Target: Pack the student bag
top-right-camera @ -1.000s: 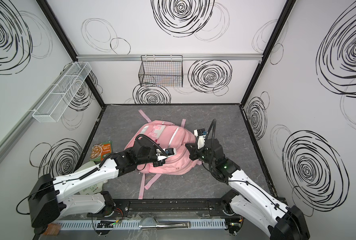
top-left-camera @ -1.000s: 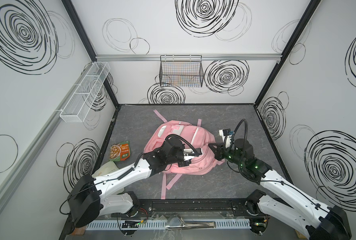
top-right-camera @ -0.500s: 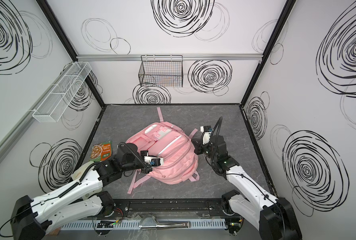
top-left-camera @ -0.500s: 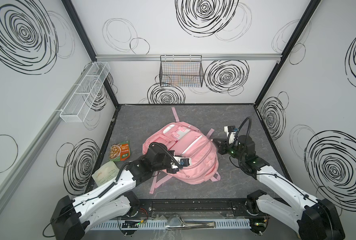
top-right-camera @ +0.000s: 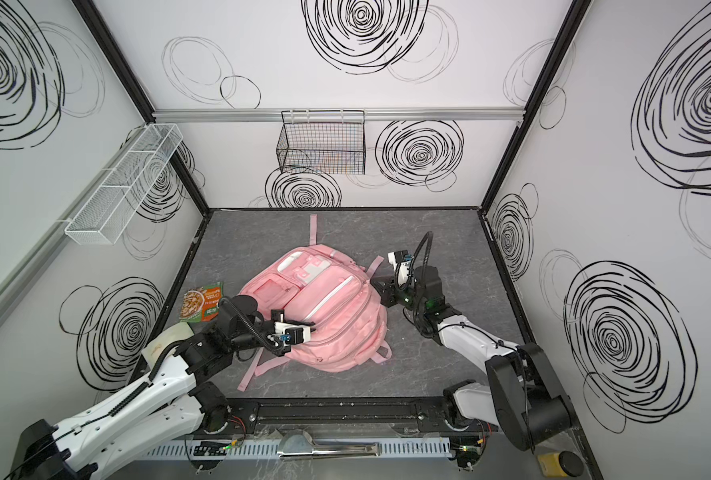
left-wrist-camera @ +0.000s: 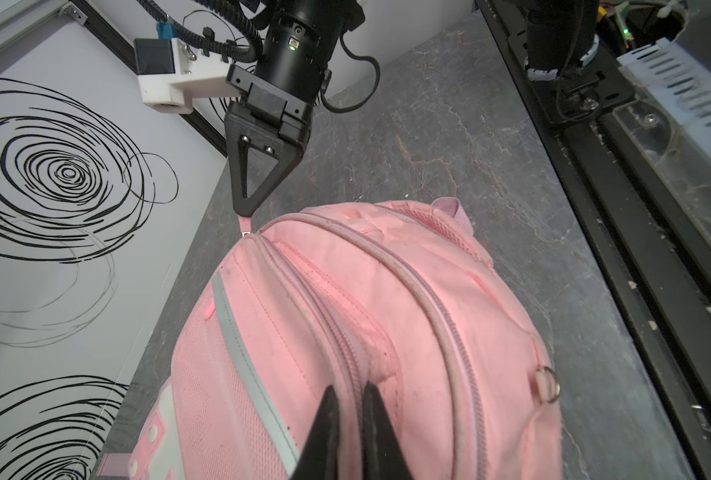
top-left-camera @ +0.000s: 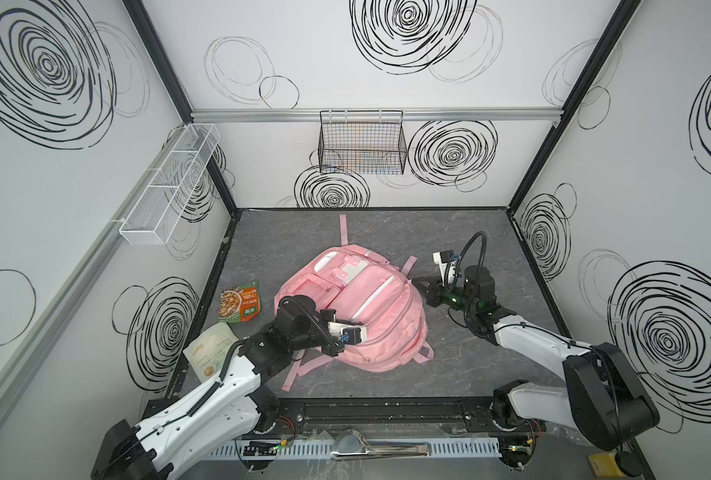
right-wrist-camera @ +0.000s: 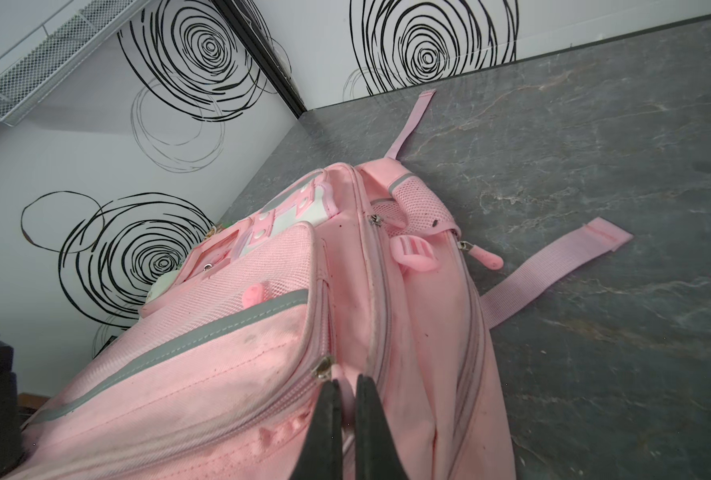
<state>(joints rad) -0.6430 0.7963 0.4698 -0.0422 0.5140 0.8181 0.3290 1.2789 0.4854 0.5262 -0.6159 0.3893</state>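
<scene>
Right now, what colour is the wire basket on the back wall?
Black wire basket, clearest in a top view.

I am recording a dark grey marbled tabletop. The pink student bag is lying front-up near its middle, its straps trailing across the surface. An orange-green food packet and a pale pouch are lying at the left edge.

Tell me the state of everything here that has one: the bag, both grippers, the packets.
student bag: lying front up, visible zips closed.
left gripper: shut on student bag fabric beside a zip.
right gripper: shut on zipper pull at the bag's side.
green packet: lying flat, apart from the bag.
pale packet: lying loose, partly hidden.
</scene>
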